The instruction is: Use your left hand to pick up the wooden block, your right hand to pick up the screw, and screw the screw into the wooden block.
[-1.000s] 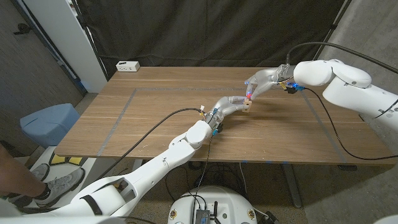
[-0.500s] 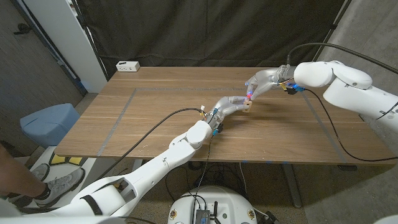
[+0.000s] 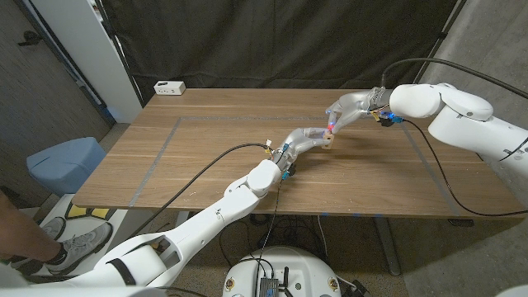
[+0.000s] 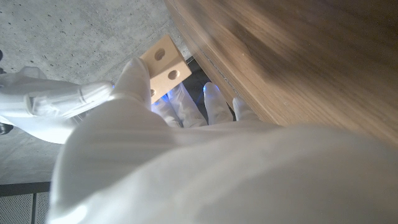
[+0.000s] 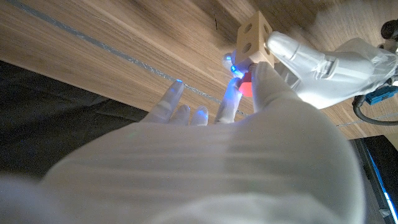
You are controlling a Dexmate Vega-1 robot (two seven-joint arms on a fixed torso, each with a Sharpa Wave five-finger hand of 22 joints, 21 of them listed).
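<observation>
**Entry: screw meeting block, above the table slightly right of its middle**

While the left robot hand (image 3: pixel 312 137) grips the perforated wooden block (image 3: pixel 328 143) between thumb and fingers, the right robot hand (image 3: pixel 345 108) pinches a red-headed screw (image 5: pixel 246 86) at its fingertips and holds it against the block.

- Location of items: block and screw sit together in the air just over the wooden table (image 3: pixel 206 157), slightly right of its middle. The block shows round holes on its faces in the left wrist view (image 4: pixel 165 64).
- Contact: in the right wrist view the red part lies just beside the block (image 5: pixel 255 38), between the pinching fingertips; whether the tip has entered a hole is hidden.
- Handling advice, as judgement: keep the left grip firm and the block's holed face squarely toward the screw; hold the screw's axis in line with the hole, press lightly and turn in short twists, re-pinching between them. A tilted screw would likely jam or slip out.
- Difference from the earlier frames: hardly any. Both hands, block and screw stand in the same place across the last second; any turning is too slight to make out.
- Other: white power strip (image 3: pixel 169 87) at the table's far left edge.
</observation>
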